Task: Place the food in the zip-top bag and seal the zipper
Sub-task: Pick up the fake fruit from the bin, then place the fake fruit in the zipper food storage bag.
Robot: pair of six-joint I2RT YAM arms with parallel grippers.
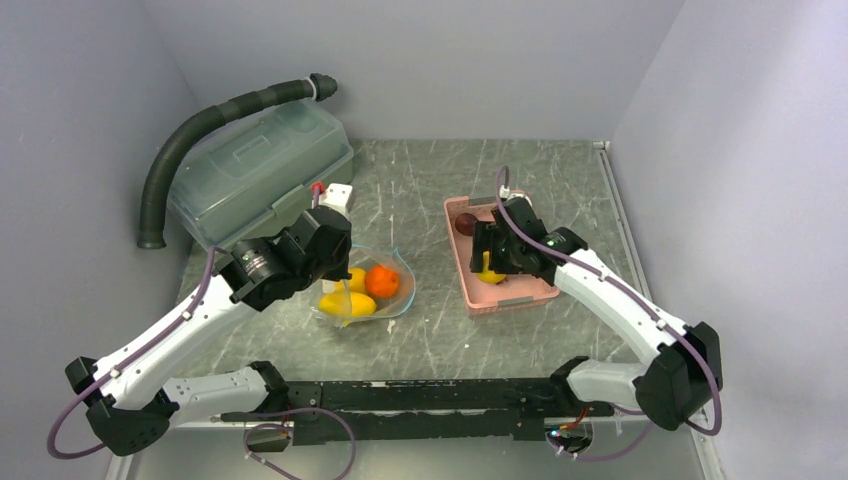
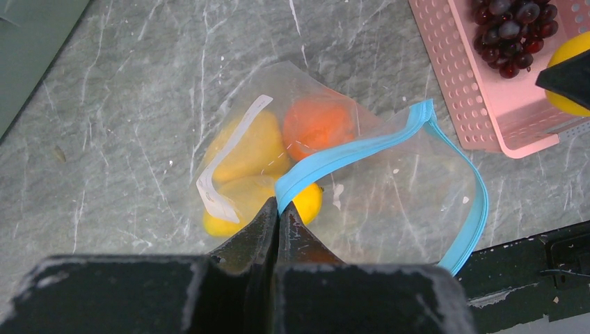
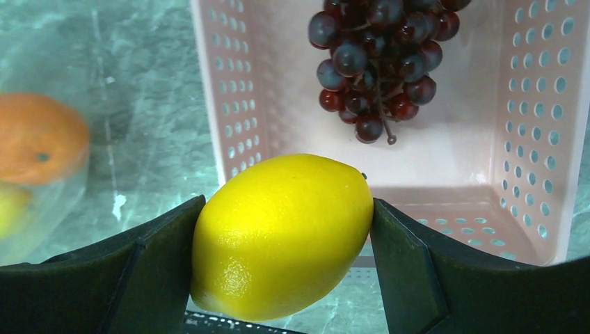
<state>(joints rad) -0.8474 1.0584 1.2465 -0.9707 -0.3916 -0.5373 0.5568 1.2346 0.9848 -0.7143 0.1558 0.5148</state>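
Fruit (image 3: 278,209), yellow oval plastic, sits clamped in my right pincer (image 3: 282,233); left pincer (image 2: 277,209), at nine o'clock, pinches teal zipper strip (image 2: 362,149).

Plain pale lilac-grey walls (image 1: 400,60) at left, back and right of frame. Grey-green marbled counter (image 1: 420,190) with white veins fills the centre. Translucent green-grey lidded box (image 1: 255,170) upper left, black ribbed hose (image 1: 200,125) arching over it. Soft, even light.
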